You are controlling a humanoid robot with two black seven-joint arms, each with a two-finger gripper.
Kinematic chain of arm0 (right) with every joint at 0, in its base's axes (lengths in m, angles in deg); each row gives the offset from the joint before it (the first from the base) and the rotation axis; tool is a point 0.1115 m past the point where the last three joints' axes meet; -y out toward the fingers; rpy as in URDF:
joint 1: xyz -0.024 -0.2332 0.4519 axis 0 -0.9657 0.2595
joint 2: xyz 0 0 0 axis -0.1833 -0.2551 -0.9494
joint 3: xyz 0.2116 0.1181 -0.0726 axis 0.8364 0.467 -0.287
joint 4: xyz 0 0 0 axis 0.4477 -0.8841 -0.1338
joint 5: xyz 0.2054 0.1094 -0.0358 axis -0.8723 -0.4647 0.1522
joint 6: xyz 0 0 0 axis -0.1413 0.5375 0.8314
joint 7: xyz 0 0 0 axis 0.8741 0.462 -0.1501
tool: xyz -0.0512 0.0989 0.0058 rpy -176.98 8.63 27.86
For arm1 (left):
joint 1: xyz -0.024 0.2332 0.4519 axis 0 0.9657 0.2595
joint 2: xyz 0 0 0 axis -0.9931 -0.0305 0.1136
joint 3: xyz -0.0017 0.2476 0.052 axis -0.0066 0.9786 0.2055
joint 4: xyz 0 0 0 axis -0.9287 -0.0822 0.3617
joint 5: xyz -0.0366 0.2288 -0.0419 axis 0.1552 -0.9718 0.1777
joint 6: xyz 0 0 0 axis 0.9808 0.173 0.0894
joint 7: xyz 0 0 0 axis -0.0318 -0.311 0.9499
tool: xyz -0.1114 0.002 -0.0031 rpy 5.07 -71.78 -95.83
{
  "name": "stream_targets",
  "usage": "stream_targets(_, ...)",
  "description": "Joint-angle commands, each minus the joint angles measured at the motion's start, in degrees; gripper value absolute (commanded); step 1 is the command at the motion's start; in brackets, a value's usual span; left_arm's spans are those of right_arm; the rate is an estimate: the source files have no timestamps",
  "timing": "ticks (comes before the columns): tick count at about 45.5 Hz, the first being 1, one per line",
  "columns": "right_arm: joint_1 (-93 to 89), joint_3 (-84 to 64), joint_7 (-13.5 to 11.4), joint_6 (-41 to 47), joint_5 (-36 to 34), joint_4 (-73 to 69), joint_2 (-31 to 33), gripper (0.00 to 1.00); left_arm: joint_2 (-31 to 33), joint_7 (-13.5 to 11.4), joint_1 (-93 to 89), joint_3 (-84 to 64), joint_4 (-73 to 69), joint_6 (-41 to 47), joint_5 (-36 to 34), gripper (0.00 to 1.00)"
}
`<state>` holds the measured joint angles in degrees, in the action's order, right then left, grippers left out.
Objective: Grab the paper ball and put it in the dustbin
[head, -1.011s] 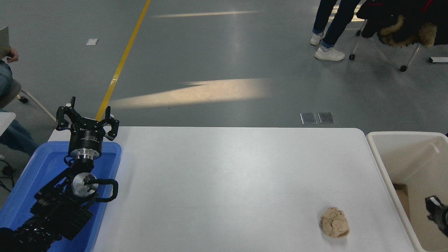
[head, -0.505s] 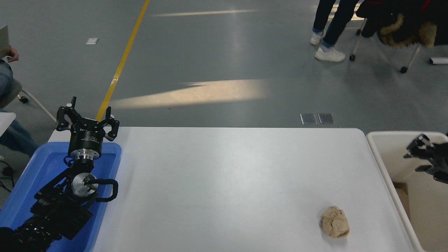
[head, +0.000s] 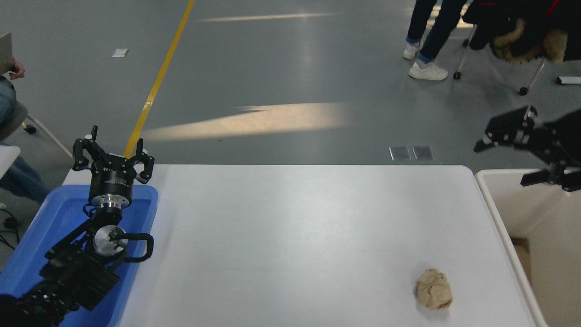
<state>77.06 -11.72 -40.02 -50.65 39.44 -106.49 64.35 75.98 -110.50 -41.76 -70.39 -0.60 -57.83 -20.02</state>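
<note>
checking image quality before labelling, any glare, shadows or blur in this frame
Head view: a bright patch of light glares off the grey floor beyond the table; the paper ball is sharp with a faint shadow beneath it; the right end effector, open above the dustbin, looks slightly blurred; the left end effector over the blue tray is crisp.

White desk (head: 290, 227) spans centre. Blue tray (head: 41, 222) on desk's left end, well left of right gripper (head: 504, 163). Grey floor beyond w/ yellow line (head: 156, 84) running away at far left. Person's legs, white sneakers (head: 426, 70) above-left of gripper. Wheeled chair w/ dark fur-trimmed coat (head: 522, 32) straight above it. Seated person's arm (head: 9, 86) at far left edge.
</note>
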Motion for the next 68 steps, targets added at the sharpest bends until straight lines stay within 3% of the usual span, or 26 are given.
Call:
stream_targets(1,9.7,-1.2,0.1,5.9,-2.4,-1.5,-7.4,0.99,0.1,0.0,0.0,0.0,0.0,0.1,0.0,0.99)
stream_targets(7,6.5,-1.7,0.0,5.9,-2.4,-1.5,-7.3,0.96,0.1,0.0,0.0,0.0,0.0,0.1,0.1,0.99)
stream_targets(15,-2.9,-4.2,-0.5,-3.9,-2.0,-1.5,-4.4,0.95,0.1,0.0,0.0,0.0,0.0,0.1,0.1,0.99)
stream_targets(31,-24.6,-2.1,-0.6,-14.6,-2.2,-1.5,0.9,0.95,0.1,0.0,0.0,0.0,0.0,0.1,0.1,0.99)
stream_targets(48,-49.9,11.7,-0.7,-31.1,-2.0,-1.5,-0.2,0.95,0.1,0.0,0.0,-0.1,0.0,0.1,0.0,0.99)
stream_targets(68,-68.7,24.5,-0.7,-41.8,-2.6,3.5,-3.0,0.95,0.1,-0.1,0.0,0.0,0.0,0.0,0.0,0.99)
